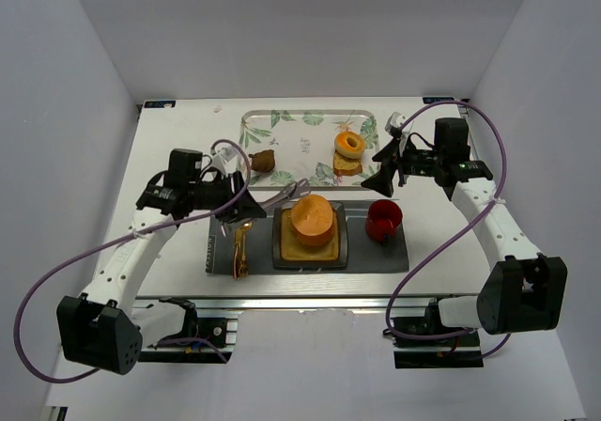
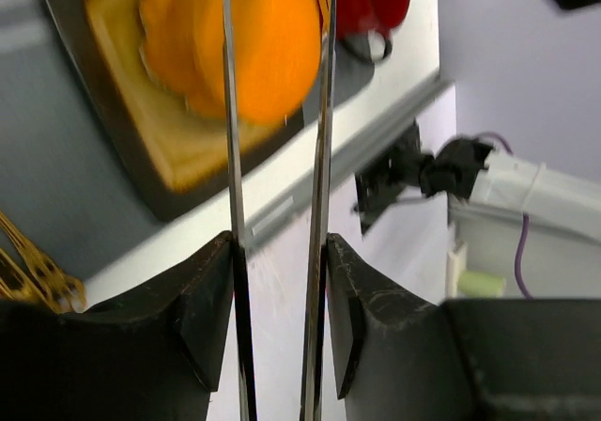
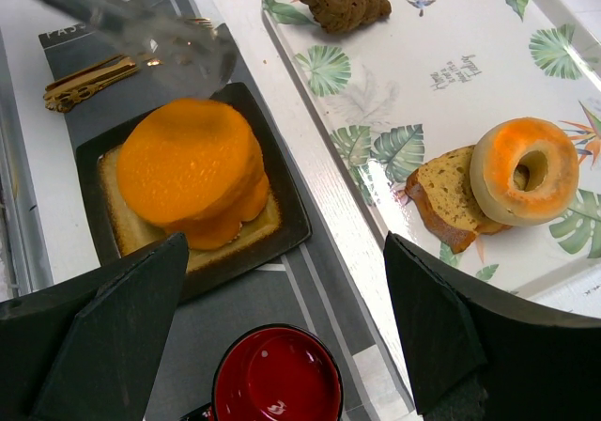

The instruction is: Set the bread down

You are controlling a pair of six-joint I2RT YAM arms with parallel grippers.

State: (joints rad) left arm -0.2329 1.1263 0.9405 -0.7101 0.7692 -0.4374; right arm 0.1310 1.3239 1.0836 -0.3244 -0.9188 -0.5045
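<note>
**Left:** my left pincer (image 1: 239,212), clamped on metal tongs (image 1: 286,194) whose tips reach ahead of it to the edge of the orange bread (image 1: 313,219).

**Centre:** the bread lies on a toast slice (image 1: 296,248) in a dark plate (image 1: 340,254), between my pincers.

**Right:** my right pincer (image 1: 381,173), fingers spread wide, hovers above a red cup (image 1: 383,220). The leaf-print tray (image 1: 282,158) is beyond the cup.

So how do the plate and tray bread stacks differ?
The plate stack is topped by a solid orange round on a pale slice; the tray stack by a holed ring on a darker slice. The plate stack's top covers most of its slice; the tray stack's leaves half showing. Both: round piece on bread.
</note>
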